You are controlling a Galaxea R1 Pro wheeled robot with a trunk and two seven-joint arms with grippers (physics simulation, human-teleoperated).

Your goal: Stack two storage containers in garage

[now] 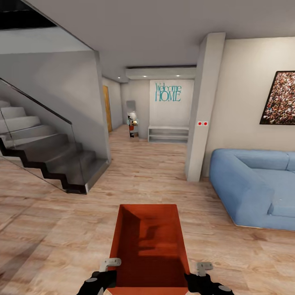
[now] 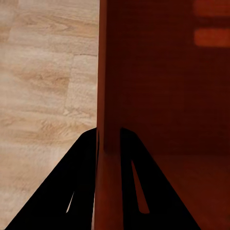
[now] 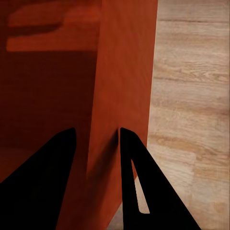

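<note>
One orange-red storage container is held up in front of me over the light wood floor of the living room, open side up and empty. My left gripper clamps the container's left wall; its black fingers straddle that wall in the left wrist view. My right gripper clamps the right wall, with black fingers on either side of it. Both grippers are shut on the container.
A blue sofa stands at the right. A white pillar rises ahead right. A dark staircase with a glass rail fills the left. Between them a wood-floored hallway leads to a "Welcome HOME" wall, a low shelf and an orange-brown door.
</note>
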